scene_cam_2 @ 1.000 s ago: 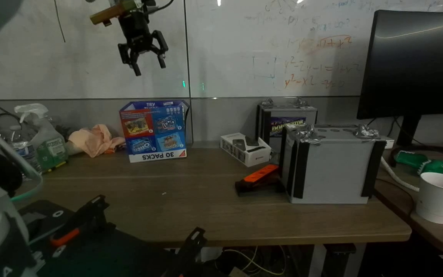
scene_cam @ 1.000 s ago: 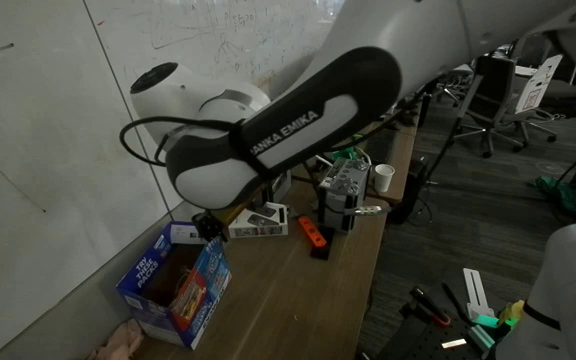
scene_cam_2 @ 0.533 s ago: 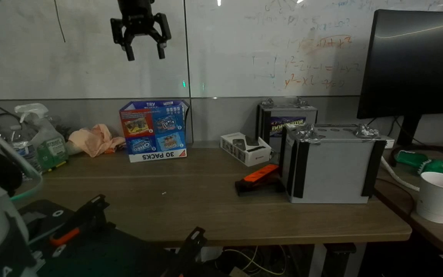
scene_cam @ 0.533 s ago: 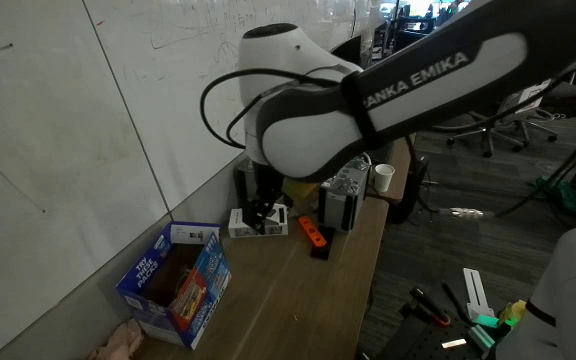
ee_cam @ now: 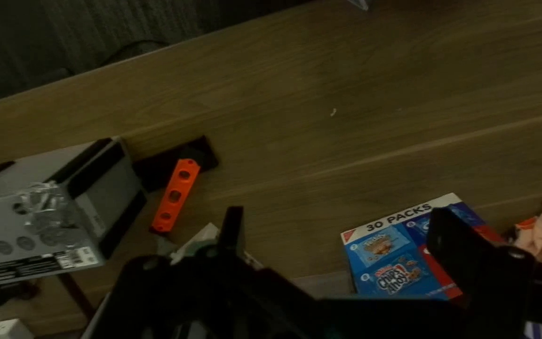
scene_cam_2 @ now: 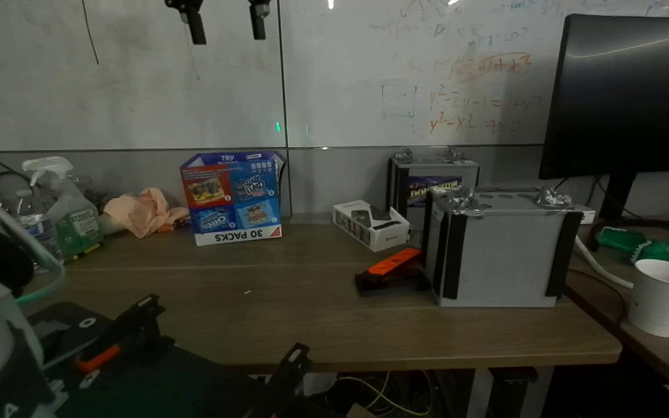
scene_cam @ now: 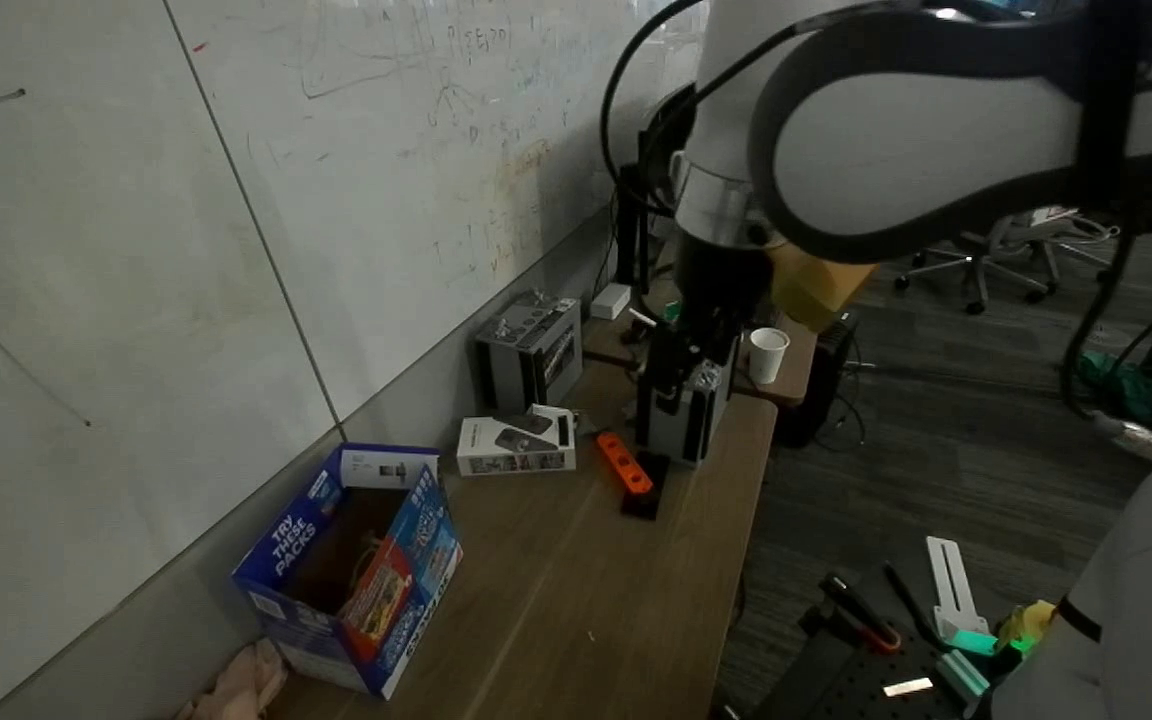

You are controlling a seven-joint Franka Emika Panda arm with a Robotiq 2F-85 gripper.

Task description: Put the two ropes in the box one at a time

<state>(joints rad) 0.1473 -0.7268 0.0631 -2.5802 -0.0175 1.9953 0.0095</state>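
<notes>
At left on the wooden tabletop, a blue-and-red cardboard box is lettered "TRY THESE PACKS", "Chips Ahoy!" and "30 PACKS", its mouth upward, its long axis along the whiteboard. Inside curves a thin, pale rope; whether both ropes lie there, I cannot tell. The black hand hangs high, fingers spread wide. Farther right, a grey box seems to read "DOMINATOR".

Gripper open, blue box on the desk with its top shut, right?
Top's wrong: the blue box is open at the top, as an exterior view shows. The gripper is indeed open, and the blue box is on the desk.
</notes>
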